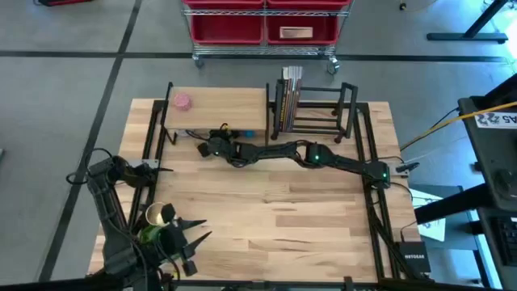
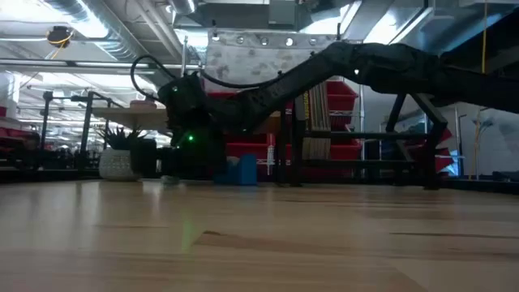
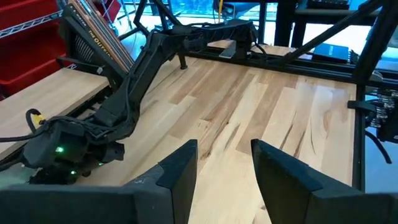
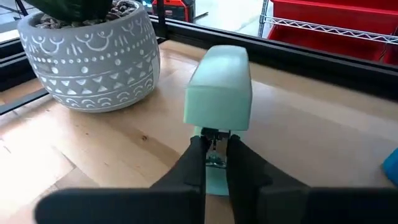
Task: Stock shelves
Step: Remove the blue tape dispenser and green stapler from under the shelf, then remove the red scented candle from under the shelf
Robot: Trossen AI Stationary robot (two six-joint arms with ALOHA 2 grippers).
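A mint-green stapler (image 4: 219, 87) lies on the wood under the light wood-topped shelf (image 1: 216, 109). My right gripper (image 4: 214, 146) has reached in low from the table's right and is shut on the stapler's near end. In the high view that gripper (image 1: 212, 148) sits at the shelf's front edge, and the shelf top hides the stapler. The black book rack (image 1: 317, 107) stands to the right of the shelf, with books (image 1: 289, 95) upright at its left end. My left gripper (image 3: 227, 168) waits open at the table's near left corner (image 1: 192, 233), touching nothing. My right gripper pinches the stapler's rear end between its two fingers, at the metal part (image 4: 215, 159) under the green top. The fingers come in level from the near right and lie along the stapler. The stapler sits flat with its base (image 4: 214, 184) on the wood.
A plant in a grey patterned pot (image 4: 90, 59) stands close beside the stapler under the shelf. A blue thing (image 1: 246, 135) lies on the stapler's other side. A pink thing (image 1: 182, 101) sits on the shelf top. A wheeled cart with red bins (image 1: 265, 28) stands beyond the far edge.
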